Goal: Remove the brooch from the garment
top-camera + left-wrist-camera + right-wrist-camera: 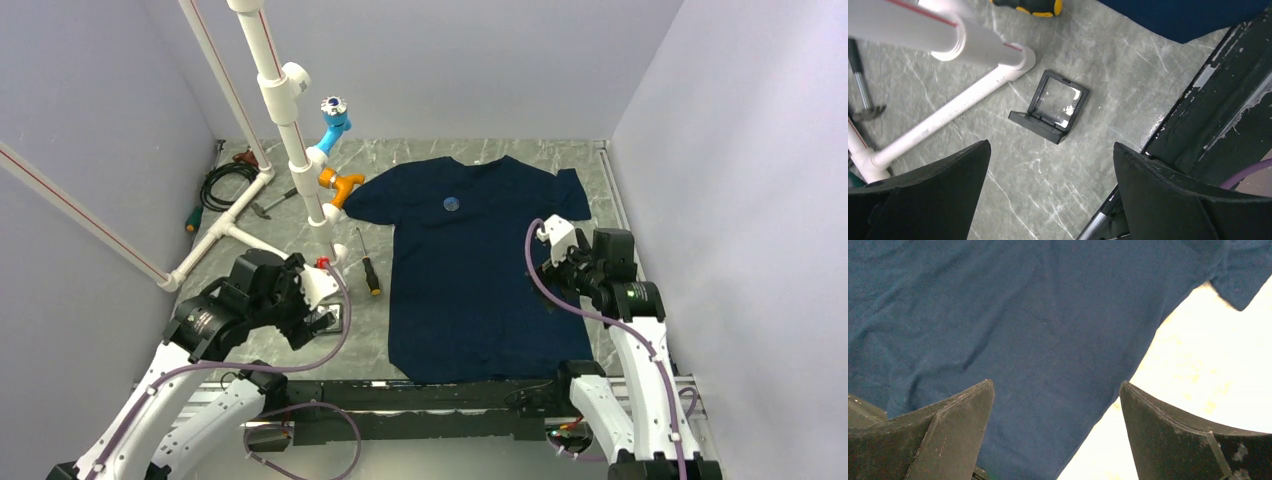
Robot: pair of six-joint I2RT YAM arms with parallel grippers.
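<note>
The garment (470, 270), a dark navy T-shirt, lies flat in the middle of the table, collar at the far end. The brooch (451, 204), a small round blue-grey disc, sits on its chest near the collar. My left gripper (322, 318) is open and empty over bare table left of the shirt; in the left wrist view its fingers (948, 175) frame the marble. My right gripper (545, 255) is open and empty over the shirt's right edge, near the sleeve; the right wrist view shows the cloth (1038, 330) below it. The brooch is out of both wrist views.
A small open black box (1055, 105) lies on the table ahead of the left gripper, also seen in the top view (325, 322). A white pipe frame (275, 120) with blue (333, 125) and orange (340, 185) fittings stands at back left. A screwdriver (368, 268) lies left of the shirt.
</note>
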